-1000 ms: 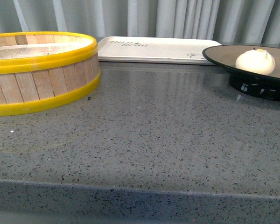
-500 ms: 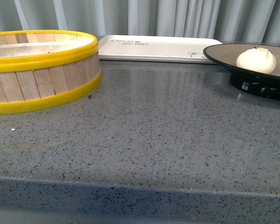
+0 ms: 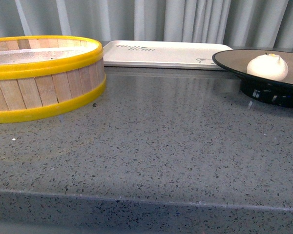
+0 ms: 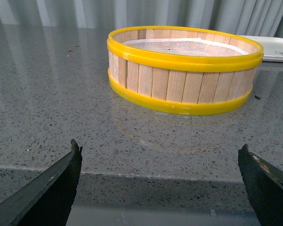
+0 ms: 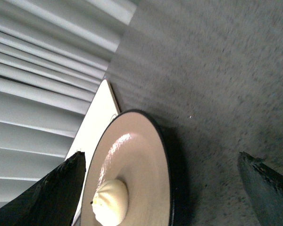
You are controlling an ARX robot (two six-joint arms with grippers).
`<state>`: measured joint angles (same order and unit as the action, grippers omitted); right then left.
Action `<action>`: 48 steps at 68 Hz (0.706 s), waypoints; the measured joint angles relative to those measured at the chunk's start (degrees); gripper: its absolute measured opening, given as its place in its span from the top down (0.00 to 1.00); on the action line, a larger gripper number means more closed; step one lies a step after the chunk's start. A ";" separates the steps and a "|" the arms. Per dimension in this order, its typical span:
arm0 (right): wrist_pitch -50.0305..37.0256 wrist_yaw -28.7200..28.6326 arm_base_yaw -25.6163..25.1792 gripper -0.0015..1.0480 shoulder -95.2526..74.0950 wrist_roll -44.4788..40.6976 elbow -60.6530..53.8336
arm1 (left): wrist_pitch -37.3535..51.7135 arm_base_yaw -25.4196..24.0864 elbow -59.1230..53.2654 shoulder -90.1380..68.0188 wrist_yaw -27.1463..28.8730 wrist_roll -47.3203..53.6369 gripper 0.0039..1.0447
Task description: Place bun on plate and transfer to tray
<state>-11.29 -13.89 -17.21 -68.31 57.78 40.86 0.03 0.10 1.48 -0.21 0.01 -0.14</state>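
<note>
The white bun [image 3: 267, 66] sits on the brown plate [image 3: 234, 57] with black rim at the right of the grey counter. The cream tray [image 3: 161, 52] lies flat at the back, just left of the plate. No gripper shows in the front view. In the right wrist view the bun [image 5: 111, 201] rests on the plate [image 5: 146, 155], with the tray [image 5: 96, 125] behind it; my right gripper [image 5: 160, 176] is open, with the plate between its spread fingers. My left gripper [image 4: 159, 162] is open and empty at the counter's front edge, facing the steamer basket [image 4: 184, 68].
A wooden steamer basket [image 3: 39, 73] with yellow rims stands at the left of the counter. Grey curtains hang behind the counter. The counter's front edge [image 3: 146, 197] runs across the near side.
The front view has shifted slightly; the basket, tray, plate and bun keep their places on the counter.
</note>
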 joint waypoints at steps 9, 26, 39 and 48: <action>-1.20 -1.36 5.25 0.08 -4.20 8.85 0.48 | 0.00 0.00 0.02 0.00 0.00 0.00 0.06; -2.69 -2.51 11.37 0.08 -8.26 14.40 2.27 | 0.00 0.00 0.02 0.00 0.00 0.00 0.06; -2.47 -3.02 13.09 0.08 -8.20 15.17 2.32 | 0.00 0.00 0.02 0.00 0.00 0.00 0.06; -1.79 -3.26 12.98 0.22 -7.72 15.37 2.21 | 0.00 0.00 0.00 0.00 0.00 0.00 0.06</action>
<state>-13.08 -17.15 -4.23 -76.03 73.14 43.07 0.03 0.10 1.48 -0.21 0.01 -0.14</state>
